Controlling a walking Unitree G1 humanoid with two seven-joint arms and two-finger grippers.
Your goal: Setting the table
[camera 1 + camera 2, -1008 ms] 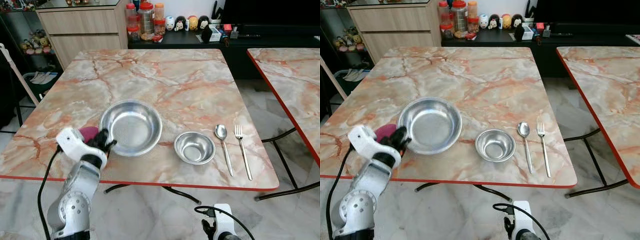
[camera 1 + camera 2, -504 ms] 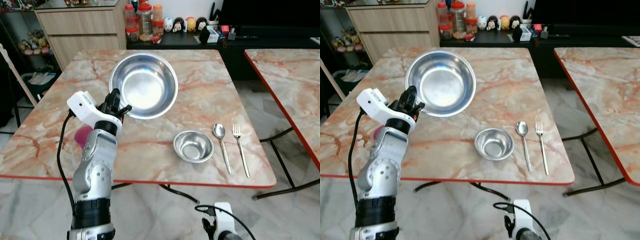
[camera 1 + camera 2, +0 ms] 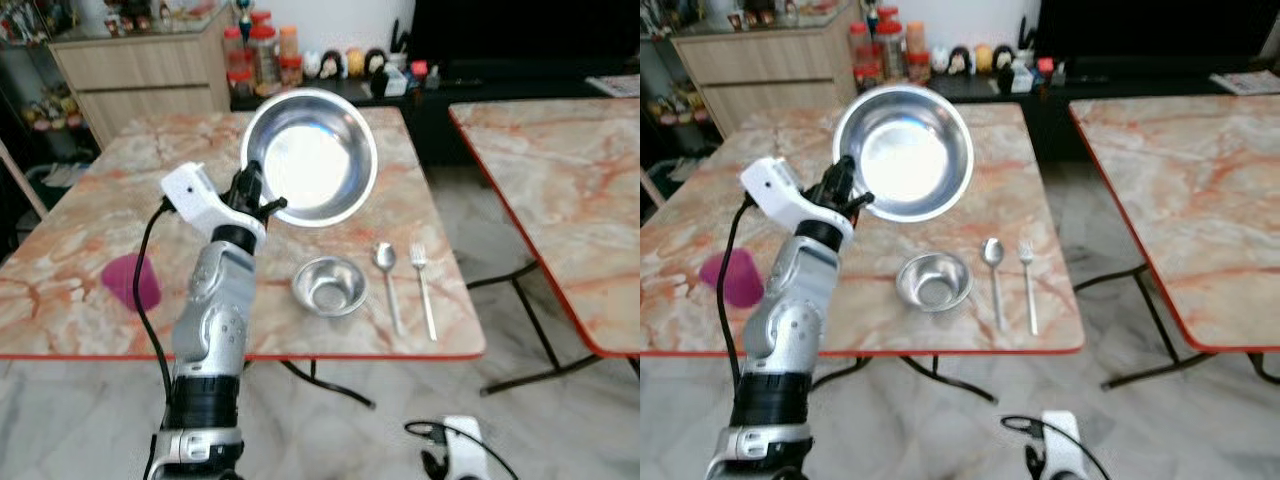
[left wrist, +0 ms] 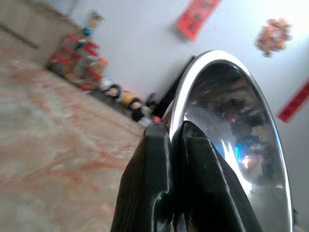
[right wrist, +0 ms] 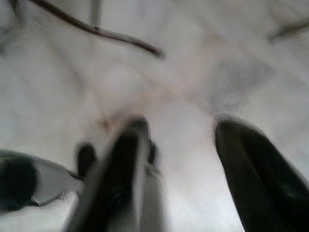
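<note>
While a pink cup (image 3: 132,281) sat at centre left on the table (image 3: 60,320), the large steel bowl (image 3: 311,155) was held tilted above the table, upper centre, rim pinched by the left gripper (image 3: 256,193), presumably for repositioning. Lower right, the right gripper (image 5: 178,159) hung spread.

The left arm rises from the lower left of the head view, silver forearm nearly vertical and white wrist housing bent toward frame centre. The left gripper (image 3: 258,196) has its two long black fingers (image 4: 154,183) pressed together, clamping the rim of a large round stainless-steel bowl (image 3: 310,155) held raised and tilted. The right gripper (image 5: 178,159) hangs low, pointing at the floor, fingers spread apart.
</note>
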